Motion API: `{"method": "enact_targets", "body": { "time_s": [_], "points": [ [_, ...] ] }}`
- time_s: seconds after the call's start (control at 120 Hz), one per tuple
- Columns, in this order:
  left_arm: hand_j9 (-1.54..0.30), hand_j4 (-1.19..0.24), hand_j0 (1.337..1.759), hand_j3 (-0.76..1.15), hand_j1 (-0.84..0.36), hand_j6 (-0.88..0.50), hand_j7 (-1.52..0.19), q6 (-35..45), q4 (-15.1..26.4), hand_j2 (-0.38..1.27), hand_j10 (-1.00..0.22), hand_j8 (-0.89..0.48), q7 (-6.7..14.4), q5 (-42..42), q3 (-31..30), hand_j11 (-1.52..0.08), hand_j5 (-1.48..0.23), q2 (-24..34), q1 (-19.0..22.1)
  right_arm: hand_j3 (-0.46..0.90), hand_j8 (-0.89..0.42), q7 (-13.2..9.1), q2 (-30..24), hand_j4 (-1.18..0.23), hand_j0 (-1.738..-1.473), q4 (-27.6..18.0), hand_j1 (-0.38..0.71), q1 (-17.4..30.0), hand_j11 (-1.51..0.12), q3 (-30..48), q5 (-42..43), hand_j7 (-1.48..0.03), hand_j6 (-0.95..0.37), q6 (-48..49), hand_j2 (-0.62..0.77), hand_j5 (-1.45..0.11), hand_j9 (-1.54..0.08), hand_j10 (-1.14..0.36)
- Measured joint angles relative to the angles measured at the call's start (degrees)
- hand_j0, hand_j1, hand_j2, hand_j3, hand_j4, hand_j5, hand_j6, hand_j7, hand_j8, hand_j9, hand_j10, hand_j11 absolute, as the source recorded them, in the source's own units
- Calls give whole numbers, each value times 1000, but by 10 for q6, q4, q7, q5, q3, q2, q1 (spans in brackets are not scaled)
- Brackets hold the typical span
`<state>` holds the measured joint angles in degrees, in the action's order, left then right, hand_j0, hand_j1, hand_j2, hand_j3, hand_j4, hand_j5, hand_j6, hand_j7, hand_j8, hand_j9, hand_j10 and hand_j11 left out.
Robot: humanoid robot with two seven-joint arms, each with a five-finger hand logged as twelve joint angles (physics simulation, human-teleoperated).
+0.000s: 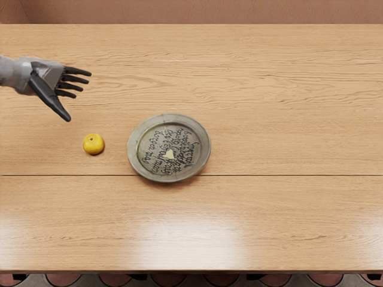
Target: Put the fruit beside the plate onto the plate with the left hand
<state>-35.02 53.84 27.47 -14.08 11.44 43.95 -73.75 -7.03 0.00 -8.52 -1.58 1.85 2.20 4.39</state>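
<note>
A small yellow-orange fruit (93, 144) lies on the wooden table, just left of a round grey plate (134, 147) with dark script on its face. The plate holds nothing. My left hand (64, 88) comes in from the left edge and hovers above and to the left of the fruit, well apart from it. Its dark fingers are spread and hold nothing, with the thumb pointing down toward the fruit. The right arm does not show.
The wooden table (281, 119) stretches wide to the right and front of the plate. Its far edge meets a reddish wall at the top. Its front edge runs along the bottom of the view.
</note>
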Motion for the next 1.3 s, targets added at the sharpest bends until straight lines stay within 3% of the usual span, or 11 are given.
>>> {"method": "enact_targets", "body": {
  "time_s": [0.1,0.2,0.333,0.467,0.617,0.817,0.983,1.3],
  "points": [
    [0,-2,1658,0,349,-2,0,0,51,0,-1,-2,42,-41,0,0,0,-2,-5,0,0,0,0,0,-1658,0,-349,0,0,0,0,0,0,0,0,0,0,0],
    [0,-2,1658,0,349,-3,0,0,109,0,-2,-2,63,-58,2,0,0,23,-7,0,0,0,0,0,-1658,0,-349,0,0,0,0,0,0,0,0,0,0,0],
    [-6,-7,1658,0,344,-8,-6,0,176,1,-7,-7,72,-66,9,-6,-6,35,-8,0,0,0,0,0,-1658,0,-349,0,0,0,0,0,0,0,0,0,0,0],
    [-14,-14,1658,0,336,-14,-14,0,204,2,-13,-14,74,-96,40,-14,-14,34,-13,0,0,0,0,0,-1658,0,-349,0,0,0,0,0,0,0,0,0,0,0],
    [-19,-17,1658,0,332,-18,-19,4,235,3,-17,-17,75,-183,54,-19,-19,6,12,0,0,0,0,0,-1658,0,-349,0,0,0,0,0,0,0,0,0,0,0],
    [-21,-20,1658,0,330,-21,-22,109,252,4,-19,-21,75,-306,57,-21,-22,-18,59,0,0,0,0,0,-1658,0,-349,0,0,0,0,0,0,0,0,0,0,0],
    [-15,-15,1658,0,337,-16,-15,208,254,3,-14,-16,75,-408,57,-15,-15,-79,102,0,0,0,0,0,-1658,0,-349,0,0,0,0,0,0,0,0,0,0,0],
    [-3,-6,1658,0,348,-7,-3,274,246,2,-6,-7,75,-446,29,-3,-4,-78,119,0,0,0,0,0,-1658,0,-349,0,0,0,0,0,0,0,0,0,0,0]
  ]
}}
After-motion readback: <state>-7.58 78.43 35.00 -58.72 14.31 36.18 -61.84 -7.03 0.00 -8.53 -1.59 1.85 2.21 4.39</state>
